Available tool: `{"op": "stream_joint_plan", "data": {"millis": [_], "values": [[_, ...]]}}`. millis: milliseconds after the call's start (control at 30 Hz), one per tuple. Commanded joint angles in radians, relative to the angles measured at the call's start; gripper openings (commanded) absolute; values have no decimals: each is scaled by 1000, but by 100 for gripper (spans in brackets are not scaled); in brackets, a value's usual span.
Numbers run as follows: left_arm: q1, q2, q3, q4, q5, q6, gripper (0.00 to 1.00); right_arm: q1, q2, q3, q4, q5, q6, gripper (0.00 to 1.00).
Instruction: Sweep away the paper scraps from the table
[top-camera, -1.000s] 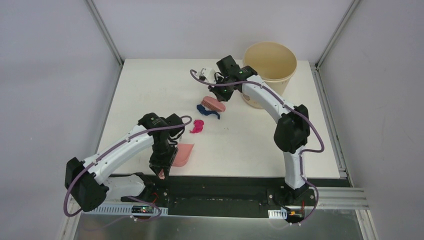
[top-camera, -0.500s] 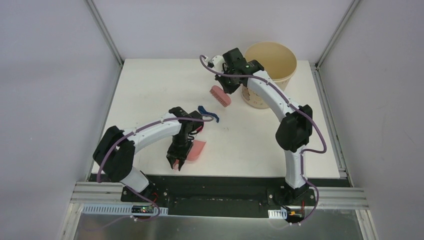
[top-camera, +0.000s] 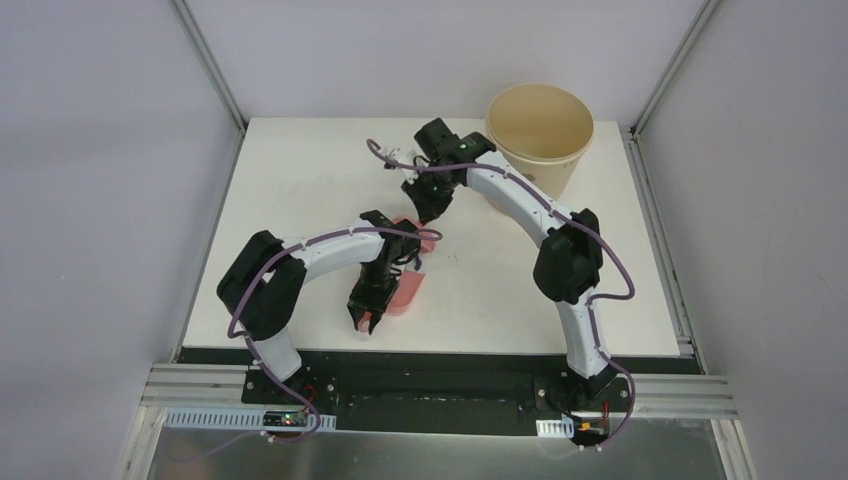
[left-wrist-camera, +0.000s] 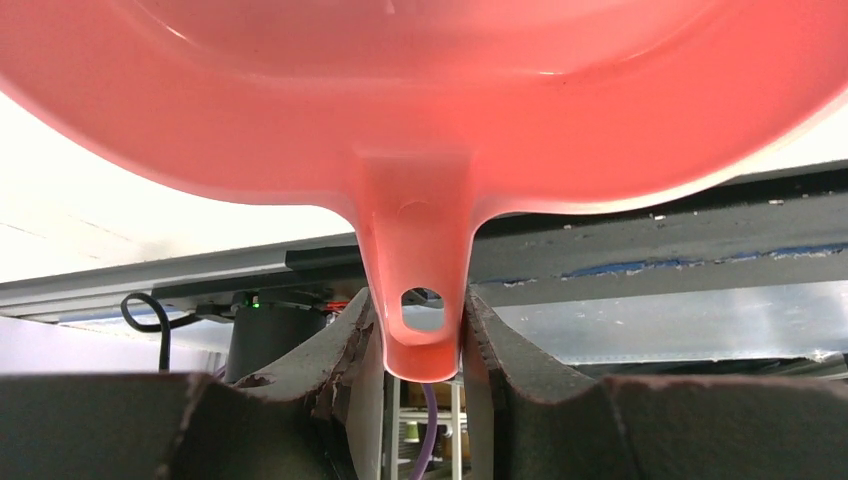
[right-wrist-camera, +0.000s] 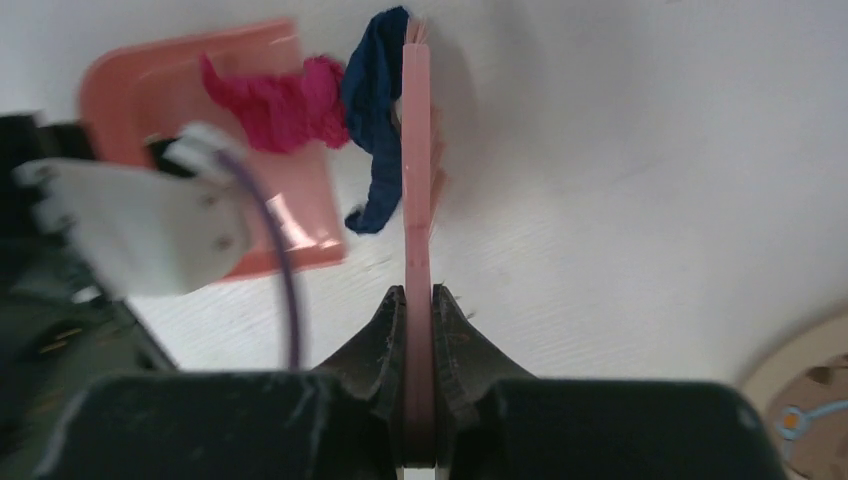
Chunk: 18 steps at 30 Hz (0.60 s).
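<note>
My left gripper is shut on the handle of the pink dustpan, which lies flat on the white table near the front middle. My right gripper is shut on the pink hand brush, held edge-on just beyond the dustpan's mouth. In the right wrist view a magenta scrap lies on the dustpan's lip and a blue scrap lies against the brush. The arms mostly hide the scraps in the top view.
A tall beige bucket stands at the back right of the table, just right of my right arm; its rim shows in the right wrist view. A black strip edges the table's front.
My right arm swung down from near the bucket and brought the brush against the blue and magenta scraps. My left arm lowered the dustpan and moved it right and toward the back to meet them.
</note>
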Motion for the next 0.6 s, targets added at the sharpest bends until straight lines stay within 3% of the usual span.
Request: {"op": "stream_joint_plan", "data": {"millis": [0,233,567], "values": [[-10,36,36,39,-29,23,0,88,-137,-85,-205,-144,-18,0],[-10,18,37,71,-68,22,0,77,-259,-162,-193,-151,32,0],[-43,-72,11,188,-152,45,0,-31,-291,-90,-174,-59,112,0]]}}
